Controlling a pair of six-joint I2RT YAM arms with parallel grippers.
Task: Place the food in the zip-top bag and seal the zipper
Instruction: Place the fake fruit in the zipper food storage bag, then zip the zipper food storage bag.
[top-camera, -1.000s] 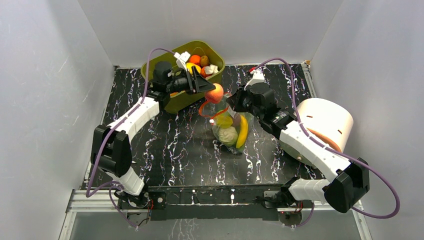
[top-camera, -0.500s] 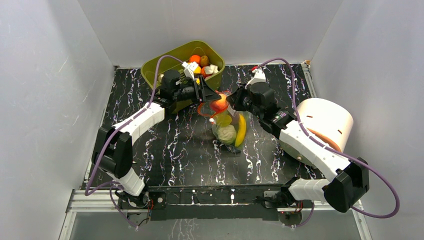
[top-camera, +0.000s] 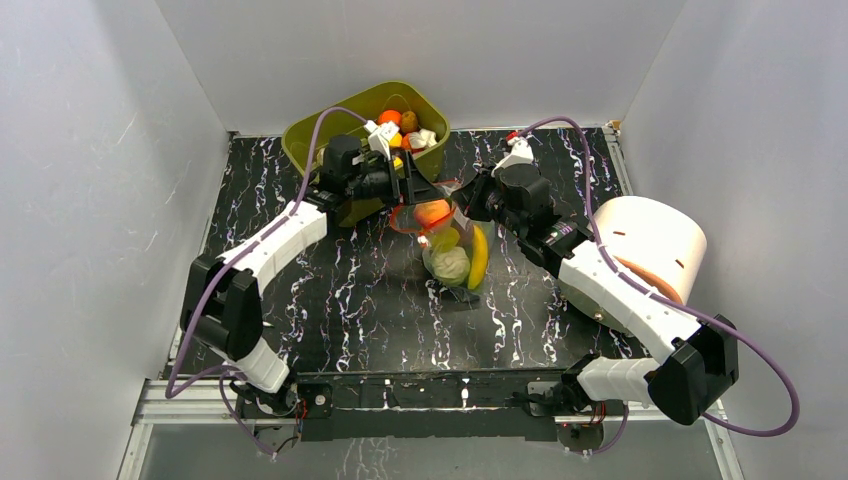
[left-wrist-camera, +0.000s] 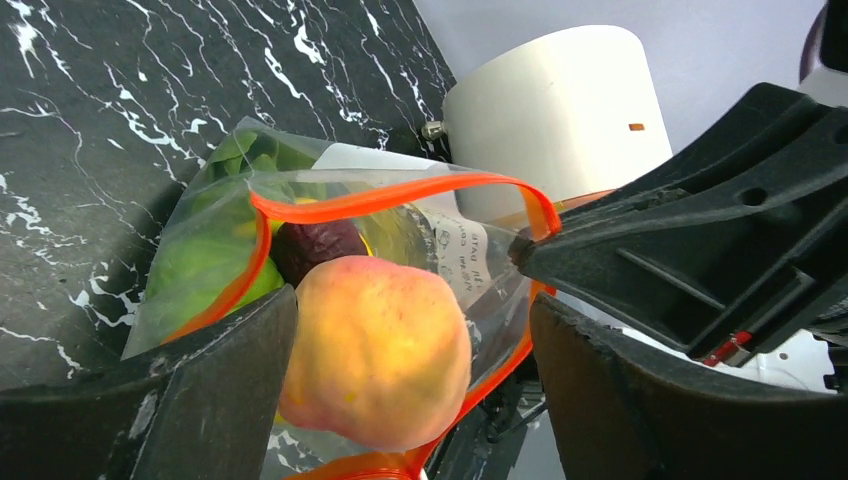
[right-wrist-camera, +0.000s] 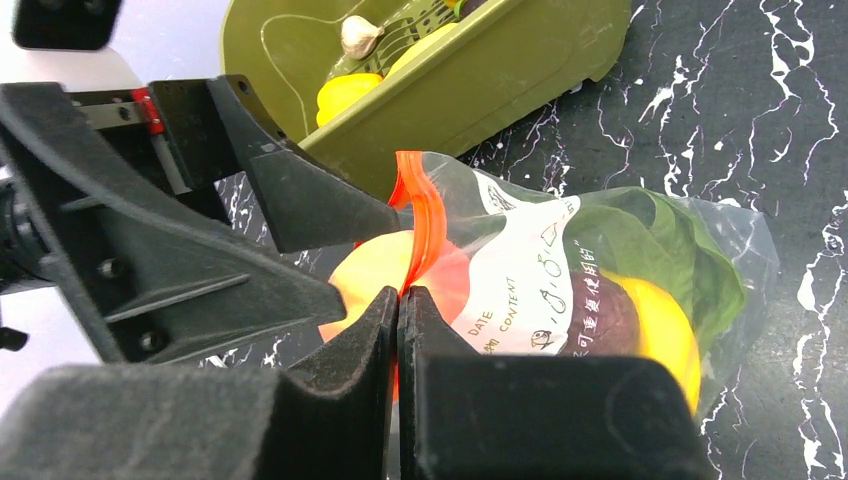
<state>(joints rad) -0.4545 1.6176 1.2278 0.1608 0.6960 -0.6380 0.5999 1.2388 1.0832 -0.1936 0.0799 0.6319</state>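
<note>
**Q:** Moved since the last frame?
**A:** Left gripper (top-camera: 418, 195) shifted slightly down at the bag (top-camera: 455, 250) mouth, with the peach (top-camera: 432, 212). Its jaws are now wider.

**Q:** Any writing?
**A:** White label (right-wrist-camera: 520, 290) on the bag reads "DATE" and "CONTENT". There are Chinese characters too.

**Q:** Left state?
**A:** Spread wide, not clamping. Peach leans on one finger (left-wrist-camera: 200, 390), with a clear gap to the other. It sits at the zipper (left-wrist-camera: 400, 195) loop; can't tell how deep.

**Q:** Right?
**A:** Right gripper (right-wrist-camera: 398, 300) is pinched flat on the zipper, holding the mouth up. Same grip and same spot as before.

**Q:** Where's the bag?
**A:** Mid-table (top-camera: 340, 290), at 5 o'clock from the tub. Inside are the cabbage (top-camera: 452, 266), banana (top-camera: 479, 258), leaf (right-wrist-camera: 640, 240) and purple ball (left-wrist-camera: 318, 245).

**Q:** Other food?
**A:** Orange, yellow and white pieces in the tub, at the table's 12 o'clock edge.
</note>
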